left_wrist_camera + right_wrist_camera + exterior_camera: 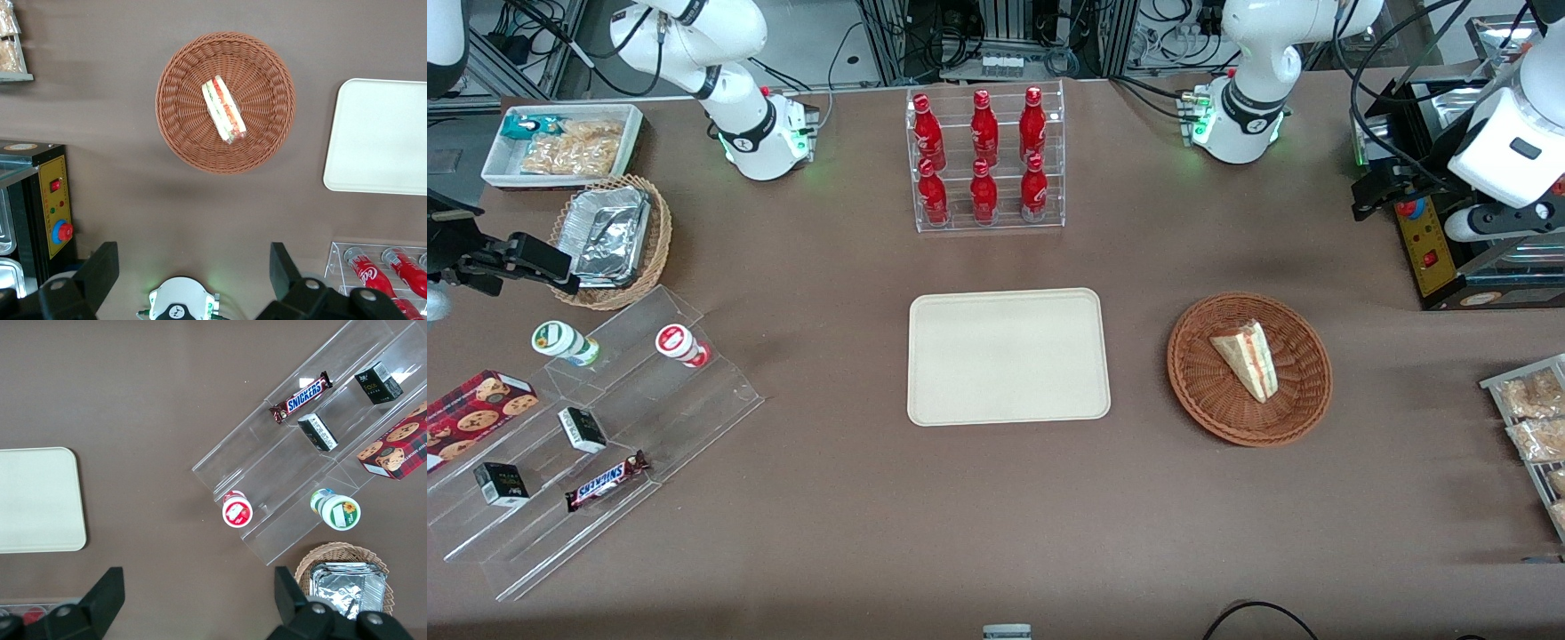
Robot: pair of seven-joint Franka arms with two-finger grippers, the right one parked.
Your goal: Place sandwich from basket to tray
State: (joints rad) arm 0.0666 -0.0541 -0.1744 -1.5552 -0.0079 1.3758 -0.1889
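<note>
The sandwich (pixel 1249 360) (pixel 224 111), a white wedge with red and green layers, lies on its side in the round reddish-brown basket (pixel 1200 400) (pixel 180 133). Beside the basket, toward the parked arm's end, the cream tray (pixel 1009 356) (pixel 380 137) lies flat with nothing on it. My left gripper (pixel 1373 191) (pixel 193 267) hangs high above the table, farther from the front camera than the basket and toward the working arm's end. It is open, its black fingers (pixel 100 267) wide apart with nothing between them.
A clear rack of red bottles (pixel 984 160) stands farther back than the tray. A black box with a yellow panel (pixel 1432 249) sits under the gripper. Snack packets (pixel 1529 418) lie at the working arm's end; a stepped acrylic shelf (pixel 605 427) at the other.
</note>
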